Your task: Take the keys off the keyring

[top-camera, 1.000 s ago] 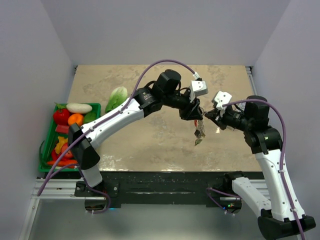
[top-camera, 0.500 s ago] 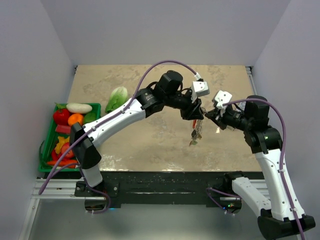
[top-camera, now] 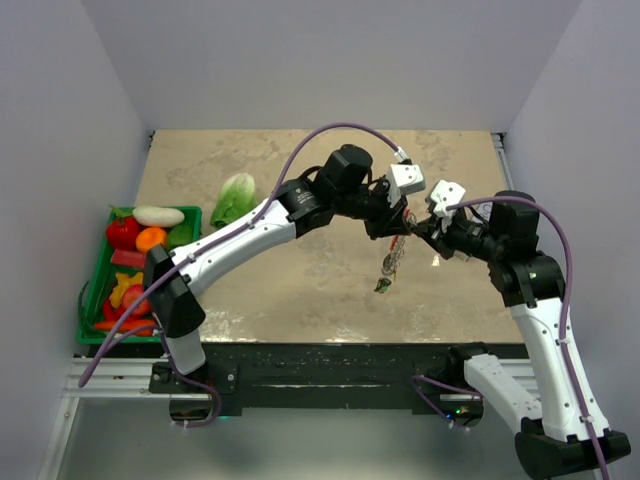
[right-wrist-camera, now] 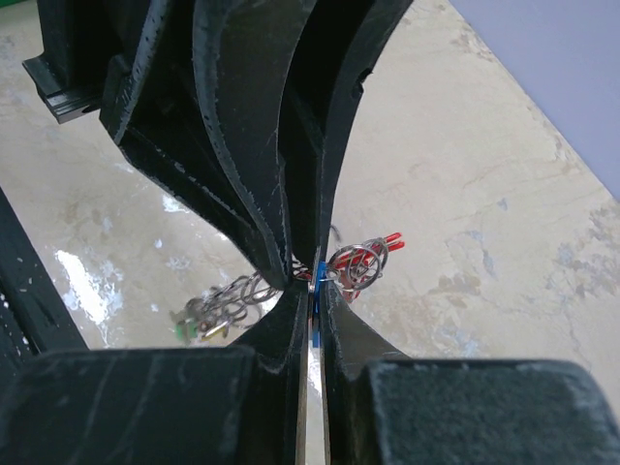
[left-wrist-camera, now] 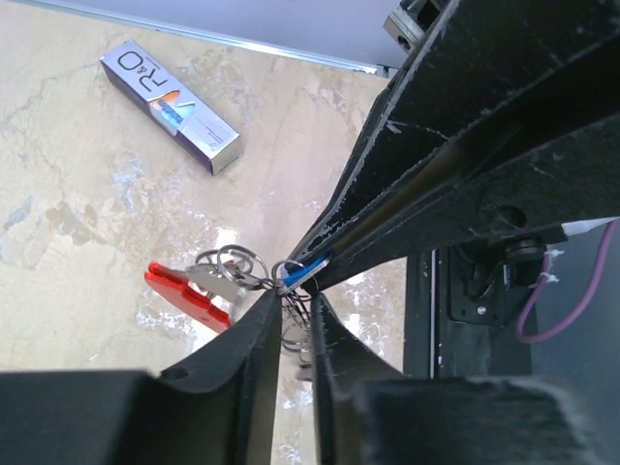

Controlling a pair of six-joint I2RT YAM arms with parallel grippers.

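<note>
Moved: your left gripper (left-wrist-camera: 291,312) came closer to the right gripper (right-wrist-camera: 312,291), its jaws narrowing around the keyring (left-wrist-camera: 235,263); whether they gripped it was unclear.
Right jaws: clenched on the blue key (left-wrist-camera: 302,273).
Keys (top-camera: 387,272): hung mid-air, none freed.

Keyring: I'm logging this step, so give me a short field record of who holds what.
keyring: hanging below both grippers, off the table
right gripper: shut on the blue-headed key
left gripper: fingers either side of the keyring, grip unclear
red fob: ungripped, sticking out sideways
box: lying flat on the table
</note>
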